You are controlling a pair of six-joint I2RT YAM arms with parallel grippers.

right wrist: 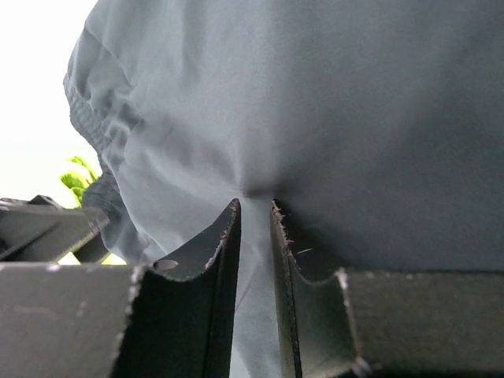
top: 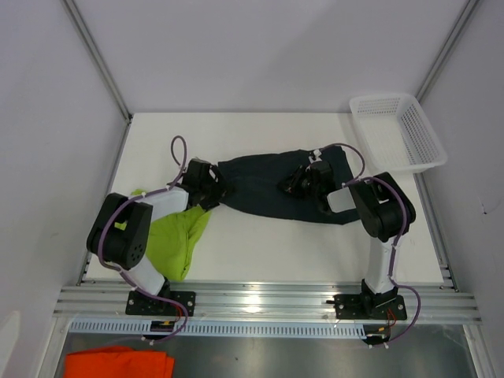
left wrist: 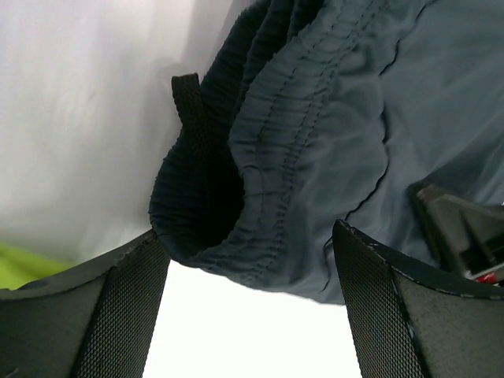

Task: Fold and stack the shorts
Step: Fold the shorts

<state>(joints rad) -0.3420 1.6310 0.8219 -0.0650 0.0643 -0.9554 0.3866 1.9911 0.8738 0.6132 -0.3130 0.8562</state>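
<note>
The left hand (left wrist: 248,236) has its two fingers wide apart and holds nothing. Just in front of the fingertips is the stretchy waistband (left wrist: 268,157) of the dark shorts (top: 260,189). The bunched band sits right in the gap, so I think this hand only needs to push in a little and squeeze.

The right hand (right wrist: 253,206) has its fingers almost together, pinched on a small fold of the same dark shorts, farther along toward their other end.

The dark shorts lie in the middle of the tabletop (top: 276,244), stretched out sideways. The waistband end points left and the other end points right. So the left hand is nearer the waistband and the right hand is nearer the far part. A fold would likely bring one end over the other along this long line.

The green shorts (top: 177,236) lie in a crumpled heap at the near left, partly under the left arm. They are close to the waistband end, but I cannot tell if the two pairs touch.
</note>
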